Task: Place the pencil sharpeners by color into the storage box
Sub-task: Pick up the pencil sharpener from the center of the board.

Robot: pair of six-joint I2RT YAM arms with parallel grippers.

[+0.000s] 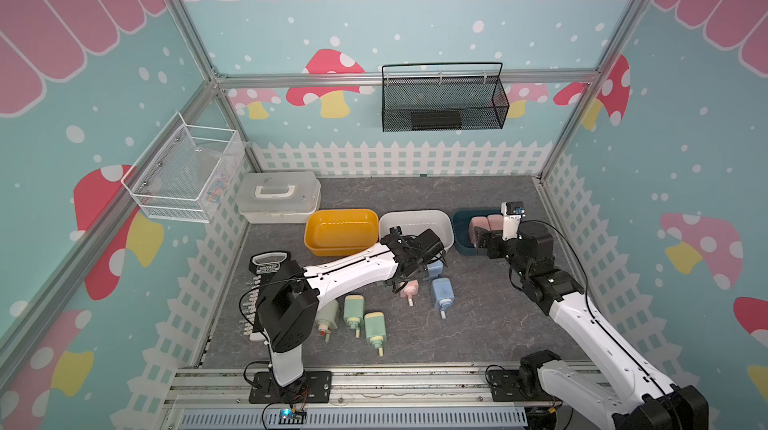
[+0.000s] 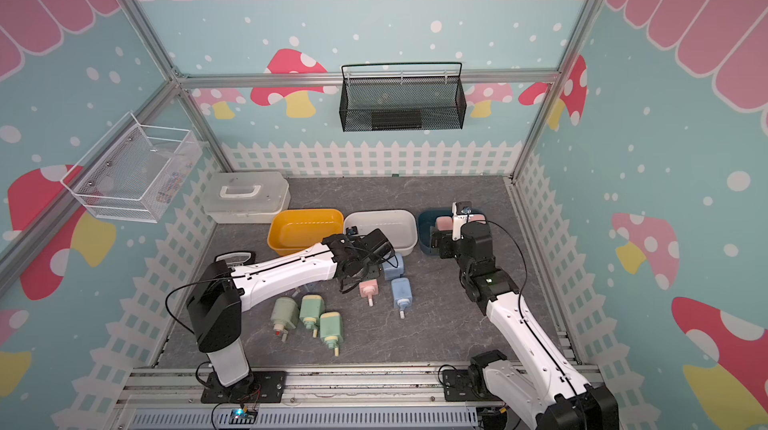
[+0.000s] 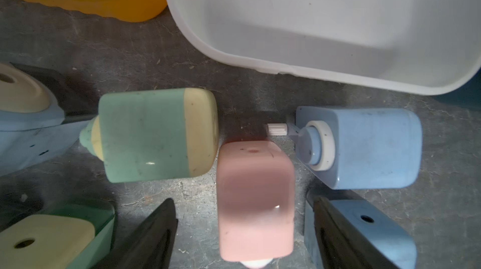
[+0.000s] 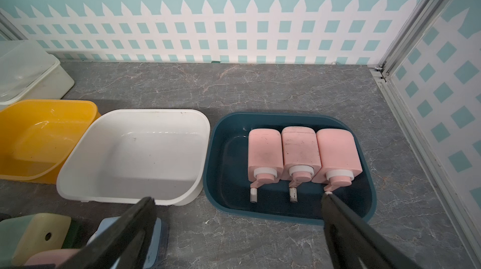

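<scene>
A pink pencil sharpener (image 3: 256, 200) lies on the grey table between the fingers (image 3: 156, 236) of my left gripper (image 1: 411, 276), which stands open with a gap on each side. Two blue sharpeners (image 1: 441, 291) lie just to its right, and three green ones (image 1: 354, 310) nearer the front. Three pink sharpeners (image 4: 302, 150) lie side by side in the dark blue storage box (image 4: 273, 116). In front of that box hovers my right gripper (image 4: 238, 228), open and empty. The white box (image 1: 415, 214) and yellow box (image 1: 340, 215) hold nothing.
A translucent lidded case (image 1: 278, 197) stands at the back left. A black-and-white bar tool (image 1: 266, 265) lies by the left fence, partly hidden by the left arm. A white wire basket (image 1: 187, 174) and a black mesh basket (image 1: 442, 103) hang on the walls.
</scene>
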